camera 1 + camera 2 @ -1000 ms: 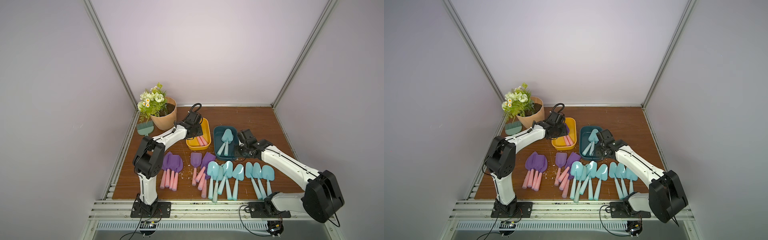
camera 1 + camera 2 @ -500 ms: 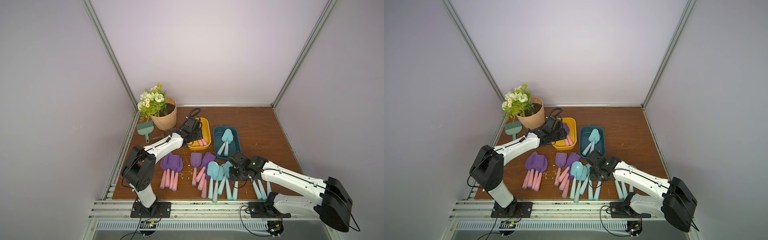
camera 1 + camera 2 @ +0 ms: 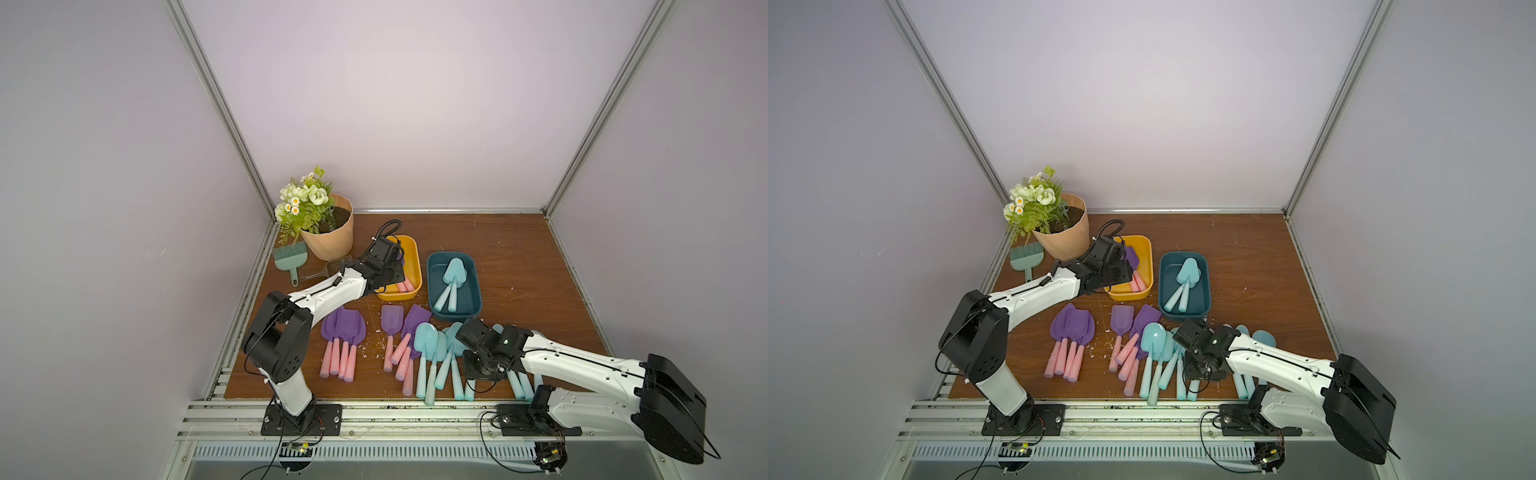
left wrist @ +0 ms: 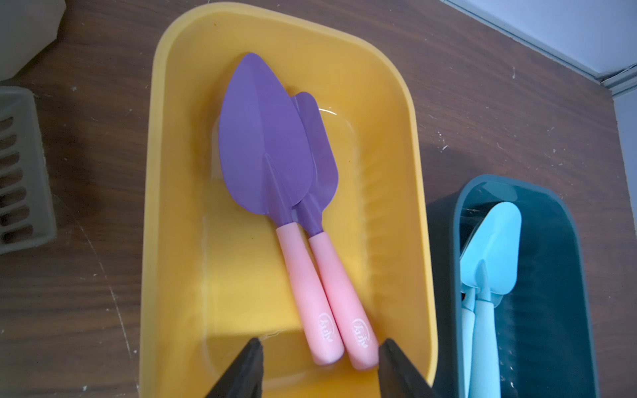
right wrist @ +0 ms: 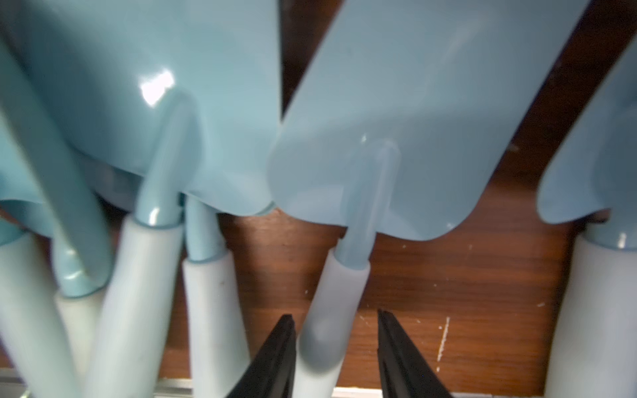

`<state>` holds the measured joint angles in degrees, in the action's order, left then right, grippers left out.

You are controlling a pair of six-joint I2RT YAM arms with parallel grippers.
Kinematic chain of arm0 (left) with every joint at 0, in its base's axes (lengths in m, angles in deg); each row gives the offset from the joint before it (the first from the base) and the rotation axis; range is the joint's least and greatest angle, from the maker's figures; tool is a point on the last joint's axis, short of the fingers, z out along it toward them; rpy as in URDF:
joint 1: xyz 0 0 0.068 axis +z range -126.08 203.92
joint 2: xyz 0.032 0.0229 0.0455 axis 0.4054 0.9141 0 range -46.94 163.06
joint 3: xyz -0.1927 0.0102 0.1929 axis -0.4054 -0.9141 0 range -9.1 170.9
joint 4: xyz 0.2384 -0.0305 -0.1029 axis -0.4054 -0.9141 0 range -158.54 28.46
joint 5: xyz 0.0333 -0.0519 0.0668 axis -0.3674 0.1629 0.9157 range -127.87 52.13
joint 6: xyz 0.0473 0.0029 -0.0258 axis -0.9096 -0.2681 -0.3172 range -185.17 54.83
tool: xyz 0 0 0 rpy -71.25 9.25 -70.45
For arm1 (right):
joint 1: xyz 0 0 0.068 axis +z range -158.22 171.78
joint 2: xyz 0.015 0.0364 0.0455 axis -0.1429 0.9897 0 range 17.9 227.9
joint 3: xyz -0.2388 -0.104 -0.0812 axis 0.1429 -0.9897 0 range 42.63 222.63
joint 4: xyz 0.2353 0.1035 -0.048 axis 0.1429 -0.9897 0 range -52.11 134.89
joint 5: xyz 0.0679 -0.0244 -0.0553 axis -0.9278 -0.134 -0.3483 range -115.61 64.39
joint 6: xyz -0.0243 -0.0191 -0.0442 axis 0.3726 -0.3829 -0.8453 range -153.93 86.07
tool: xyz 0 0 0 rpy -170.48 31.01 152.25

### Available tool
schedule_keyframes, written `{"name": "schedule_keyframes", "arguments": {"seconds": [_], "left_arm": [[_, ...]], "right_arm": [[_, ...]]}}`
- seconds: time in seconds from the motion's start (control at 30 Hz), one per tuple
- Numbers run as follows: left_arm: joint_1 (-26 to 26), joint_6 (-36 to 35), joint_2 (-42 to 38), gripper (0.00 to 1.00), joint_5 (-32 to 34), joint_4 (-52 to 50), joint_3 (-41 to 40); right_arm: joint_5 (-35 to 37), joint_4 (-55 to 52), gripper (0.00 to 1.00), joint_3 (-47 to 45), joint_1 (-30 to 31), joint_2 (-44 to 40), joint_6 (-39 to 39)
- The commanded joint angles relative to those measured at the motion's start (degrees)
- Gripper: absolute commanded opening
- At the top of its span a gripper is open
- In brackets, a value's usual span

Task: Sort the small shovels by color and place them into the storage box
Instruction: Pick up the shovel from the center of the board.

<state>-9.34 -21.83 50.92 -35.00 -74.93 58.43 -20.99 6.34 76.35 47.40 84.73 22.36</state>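
Two purple-bladed, pink-handled plastic shovels [image 4: 265, 144] lie in the yellow box [image 4: 162, 206], two light-blue shovels [image 3: 452, 274] in the teal box [image 3: 432, 291]; handle logos [image 4: 325, 332] unreadable. Left gripper [image 4: 320, 341] gapes empty; right gripper [image 5: 336, 315], parted, straddles a near-side blue shovel [image 5: 379, 138].

You see a flowerpot [image 3: 328, 241] in the corner, a green brush [image 3: 291, 259] beside it, possibly a brown scoop [image 3: 332, 266].

Two light blue shovels [image 3: 454, 271] in teal box [image 3: 468, 302]

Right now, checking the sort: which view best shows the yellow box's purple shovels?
Left wrist: both purple shovels lie unobstructed in the yellow box. Both top views: the left arm mostly covers them. Right wrist: none.
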Motion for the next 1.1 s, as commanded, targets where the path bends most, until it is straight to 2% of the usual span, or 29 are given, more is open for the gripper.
{"name": "schedule_keyframes", "arguments": {"seconds": [0.0,0.1,0.23,0.33,0.43,0.6,0.83,0.93,1.07], "left_arm": [[0.01,0.55,-2.06,0.56,0.64,-0.02,-0.20],[-0.03,0.42,-2.10,0.56,0.86,-0.14,-0.11],[0.03,0.37,-2.15,0.56,1.07,-0.40,-0.20],[0.03,0.28,-2.06,0.57,1.08,-0.59,-0.20],[0.02,0.39,-2.06,0.57,0.95,-0.67,-0.20],[0.03,0.54,-1.82,0.57,0.87,-0.44,-0.38],[0.03,0.58,-1.53,0.57,0.78,-0.24,-0.32],[-0.02,0.47,-1.71,0.57,1.16,-0.50,-0.47],[0.01,0.43,-2.45,0.57,1.70,-0.65,-1.43]], "right_arm": [[-1.11,0.60,0.42,-1.55,0.63,-0.51,2.74],[-0.68,1.54,0.37,-2.40,0.71,-0.05,3.12],[0.64,1.29,0.22,-3.09,0.84,0.11,4.09],[2.83,-0.76,0.12,-3.00,1.07,-1.28,5.75],[6.25,-4.16,0.07,-2.37,1.07,-3.77,8.46],[13.19,-10.40,0.05,0.93,1.07,-7.81,12.00],[18.09,-13.02,0.04,6.16,1.07,-10.16,12.50],[22.16,-14.03,0.04,10.95,0.89,-8.86,10.27],[25.70,-13.50,0.04,19.23,-1.47,-4.35,2.24]]}}
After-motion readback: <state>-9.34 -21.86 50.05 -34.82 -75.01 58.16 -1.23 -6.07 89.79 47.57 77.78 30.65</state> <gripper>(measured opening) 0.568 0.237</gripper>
